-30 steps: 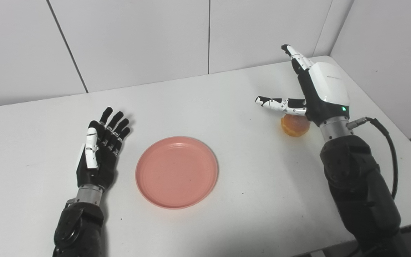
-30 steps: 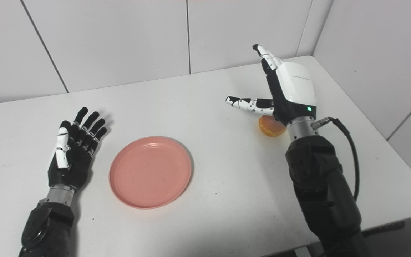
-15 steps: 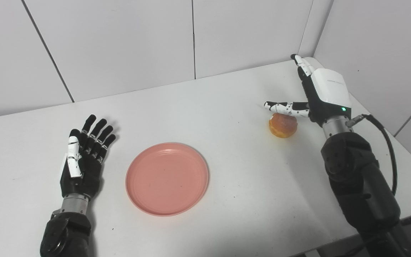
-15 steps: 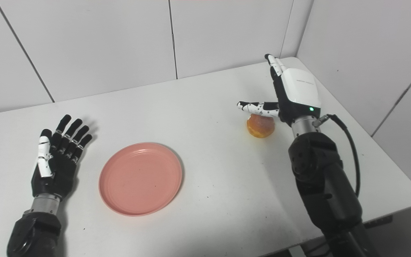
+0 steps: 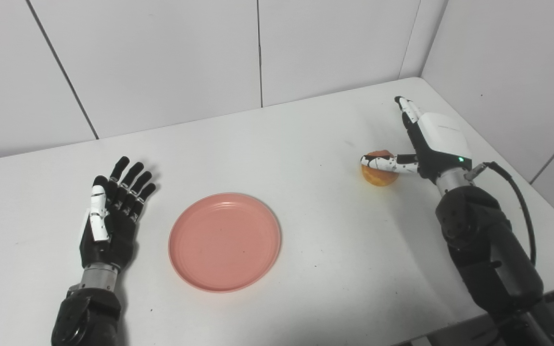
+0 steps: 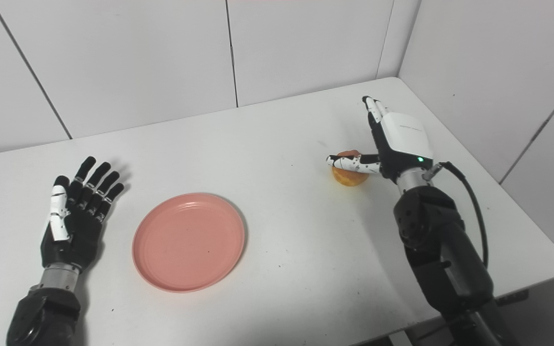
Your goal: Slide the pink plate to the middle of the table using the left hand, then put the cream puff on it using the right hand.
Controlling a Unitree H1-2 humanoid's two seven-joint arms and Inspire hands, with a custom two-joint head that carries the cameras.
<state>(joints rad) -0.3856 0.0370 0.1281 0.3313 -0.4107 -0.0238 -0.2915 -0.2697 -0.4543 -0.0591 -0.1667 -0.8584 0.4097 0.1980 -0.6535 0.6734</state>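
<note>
Pink and glossy, the plate [image 5: 225,241] is lying nearest of the loose things, a shallow round dish with a raised rim and faint concentric rings, sitting flat on the matte white table [image 5: 306,269] near its middle, so the sliding step looks done as things lie now. At about nine o'clock from it, just beside but not touching, the left hand [image 5: 112,214] is resting palm-up on the tabletop, empty, its black fingers spread and pointing toward one o'clock; I judge it is parked there to stay out of the plate's way. Well apart, at roughly two o'clock from the plate, the cream puff [image 5: 378,176] is sitting on the table, a small rounded bun with a golden-orange, slightly dimpled crust that will probably squash under a hard squeeze. The right hand [image 5: 426,144] is standing on edge right beside it, at the puff's three o'clock, holding nothing yet: its white-and-black thumb is lying across the front top of the puff while the fingers [image 6: 372,106] are stretching straight toward eleven o'clock, uncurled. That pose reads as a hand cupping in for a grasp. Farther back, smooth white wall panels [image 5: 171,57] with thin dark seams are meeting at the corner.
</note>
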